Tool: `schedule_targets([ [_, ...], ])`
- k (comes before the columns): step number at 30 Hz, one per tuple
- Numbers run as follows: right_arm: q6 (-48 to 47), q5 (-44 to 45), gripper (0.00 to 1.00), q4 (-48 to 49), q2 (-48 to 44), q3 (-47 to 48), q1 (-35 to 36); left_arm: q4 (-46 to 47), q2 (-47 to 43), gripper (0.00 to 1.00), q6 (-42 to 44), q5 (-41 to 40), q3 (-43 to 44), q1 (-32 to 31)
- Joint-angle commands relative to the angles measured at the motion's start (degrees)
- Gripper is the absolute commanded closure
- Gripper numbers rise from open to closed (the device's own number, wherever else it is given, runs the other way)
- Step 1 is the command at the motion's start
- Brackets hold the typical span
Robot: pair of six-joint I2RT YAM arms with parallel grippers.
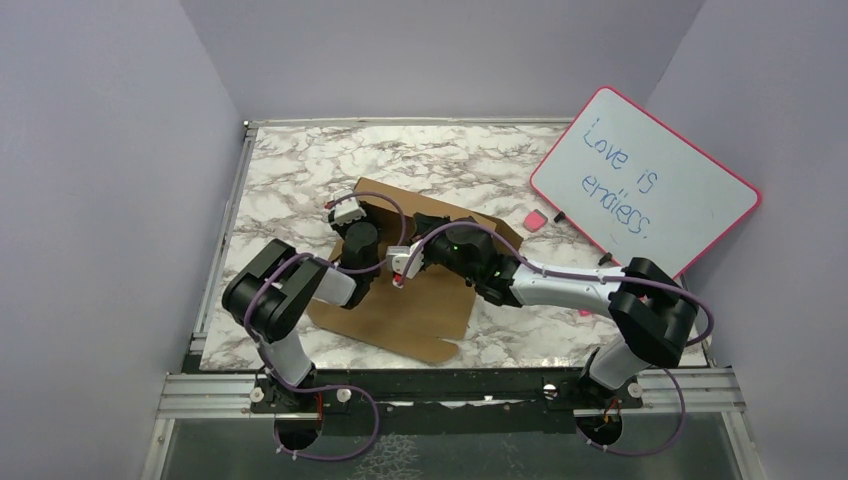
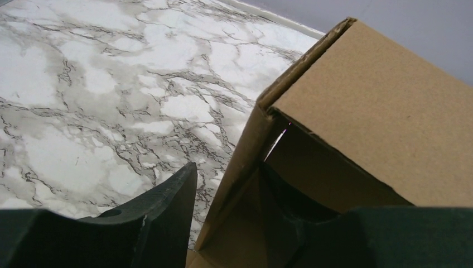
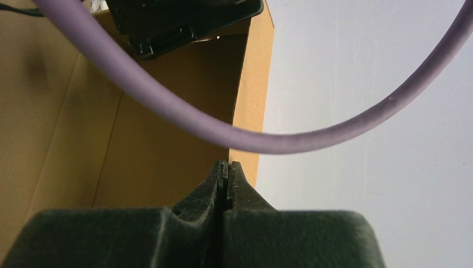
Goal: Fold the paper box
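Note:
The paper box [image 1: 400, 312] is brown cardboard, partly folded, with raised walls at its far side and a flat panel lying toward me. In the left wrist view the box [image 2: 379, 111] shows a standing side wall and a corner. My left gripper [image 1: 350, 222] [image 2: 227, 167] is open and straddles that wall, one finger outside over the marble and one inside the box. My right gripper [image 1: 412, 247] [image 3: 227, 163] is shut inside the box [image 3: 156, 151], its tips by the edge of a standing flap. I see nothing between its pads.
A pink-rimmed whiteboard [image 1: 645, 185] with blue writing leans at the back right. A pink eraser [image 1: 535, 219] and a small black marker [image 1: 558, 215] lie beside it. A purple cable [image 3: 167, 106] crosses the right wrist view. The marble table [image 1: 300, 170] is walled in on three sides.

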Motion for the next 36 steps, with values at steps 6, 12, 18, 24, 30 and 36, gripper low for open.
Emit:
schedule_targets([
  [6,2.8,-2.6,0.93,-4.7,-0.6,-1.0,0.2,-4.9,-11.3,0.38,-0.9,10.3,-5.8,1.0],
  [12,3.6,-1.8,0.73,-3.9,-2.7,-0.4,0.2,-16.2,-23.5,0.28,-3.6,17.2,-9.5,1.0],
  [18,7.7,-0.5,0.59,-4.7,-7.1,-0.8,0.2,-35.8,-35.8,0.10,-10.9,25.1,-8.9,1.1],
  [24,16.6,-0.4,0.51,-9.9,-14.4,-0.9,0.1,-56.5,-49.6,0.01,-16.4,29.1,-5.0,1.3],
  [30,33.9,3.2,0.43,-15.4,-22.6,-0.5,0.2,-74.5,-59.0,0.01,-14.7,29.4,4.7,1.7],
  [36,58.6,11.1,0.36,-23.8,-28.4,2.0,0.2,-84.3,-54.2,0.01,-6.0,27.9,17.1,2.8],
])
